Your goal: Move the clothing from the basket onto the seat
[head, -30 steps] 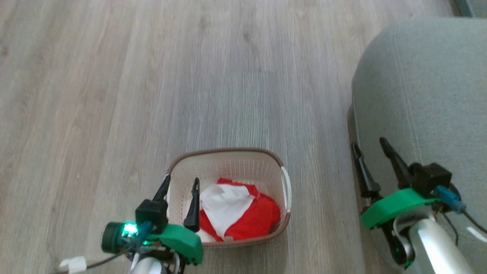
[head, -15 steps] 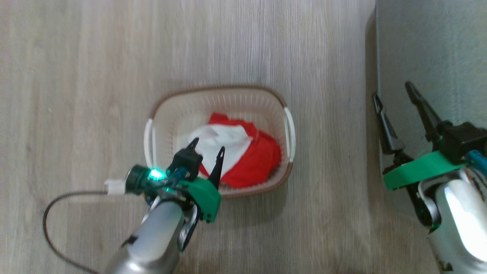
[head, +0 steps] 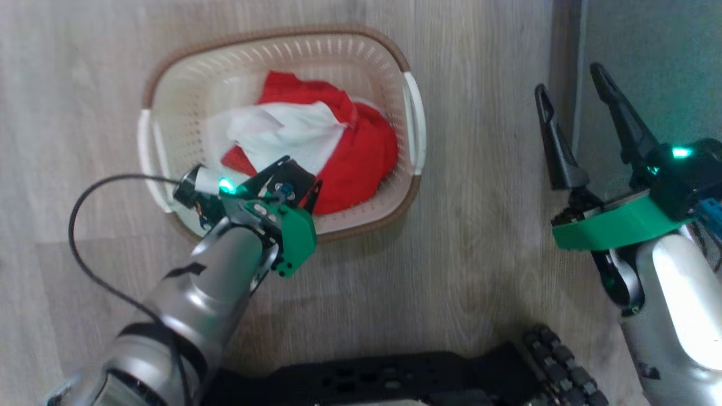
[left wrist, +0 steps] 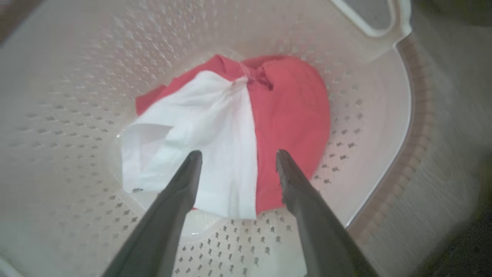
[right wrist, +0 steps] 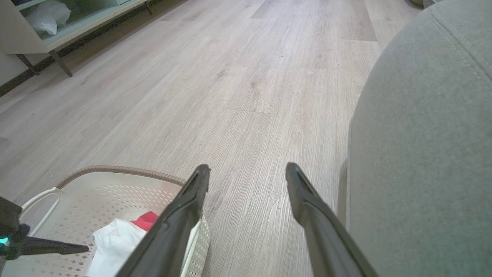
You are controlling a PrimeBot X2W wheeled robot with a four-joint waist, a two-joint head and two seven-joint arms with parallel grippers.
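Observation:
The cream basket (head: 186,84) stands on the wood floor with the clothing (head: 361,152), a red and white bundle, lying on its floor. My left gripper (head: 296,180) points down inside the basket, open. Its fingertips hover just above the clothing (left wrist: 215,115), straddling the edge where white meets red. Nothing is between the fingers. My right gripper (head: 569,79) hangs open and empty over the floor beside the grey-green seat (head: 648,51). In the right wrist view the seat (right wrist: 423,134) rises at the right of the right gripper (right wrist: 248,166), and the basket (right wrist: 127,181) sits at lower left.
My black wheeled base (head: 395,378) lies along the bottom of the head view. A dark cable (head: 76,237) loops from the left wrist over the floor. Far off stands a low shelf (right wrist: 23,34) holding a white bag. Open wood floor (right wrist: 230,77) stretches ahead.
The head camera has tilted down, so the whole picture shifted. My left gripper has dropped from beside the basket's rim into the basket, over the clothing. Both grippers stay open.

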